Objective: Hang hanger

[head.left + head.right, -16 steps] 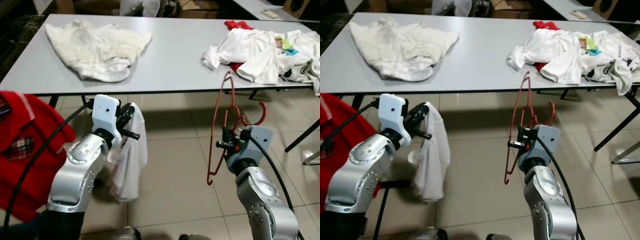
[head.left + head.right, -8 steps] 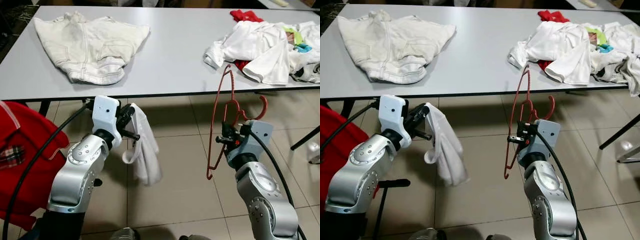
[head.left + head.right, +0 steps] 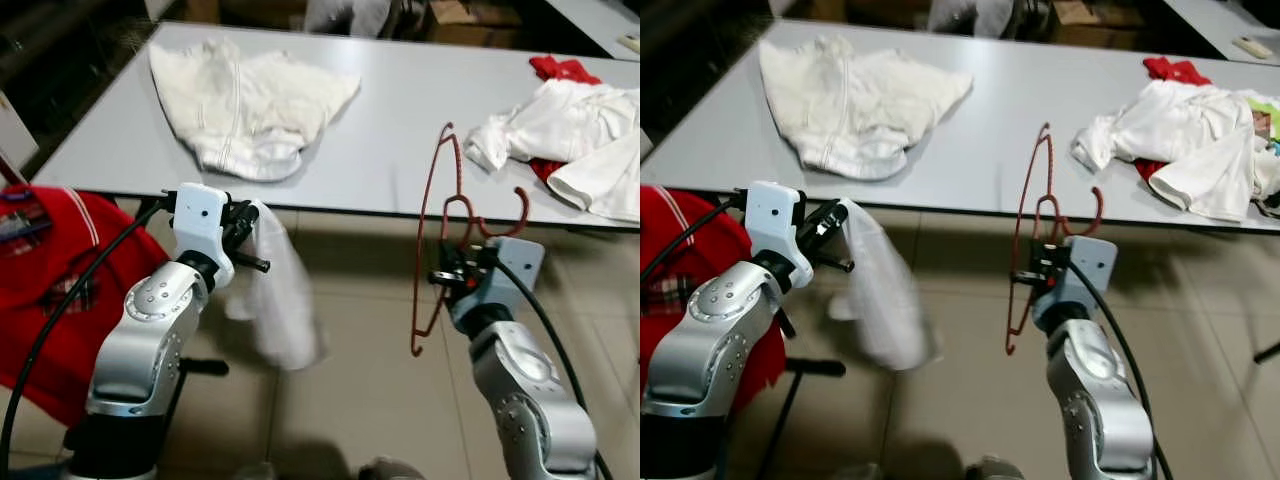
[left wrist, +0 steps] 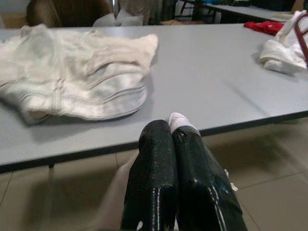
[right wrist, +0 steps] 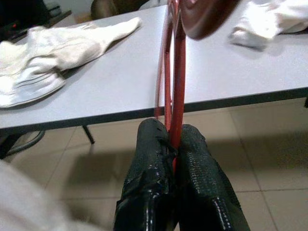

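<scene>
Seen from the robot's head, just short of the near edge of a long grey table (image 3: 400,150): right gripper (image 3: 452,277) clamped tight on a red wire hanger (image 3: 438,240), held upright in the air in front of that edge, hook end curling toward the table, lower tip hanging over the tiled floor (image 3: 370,390). Black fingers (image 5: 159,144) pressed together around the red wire, no gap between them. Left gripper (image 3: 240,222) likewise closed, pinching a white cloth (image 3: 280,300) that droops below the table's near edge, blurred; a tuft of white fabric pokes out between its fingertips (image 4: 163,139). On the table, a cream jacket (image 3: 250,105) spread flat at the robot's left end. A heap of white and red clothes (image 3: 570,130) piled at the right end. Beside the table's left end, below its level, a red garment (image 3: 50,280) with a plaid patch.
</scene>
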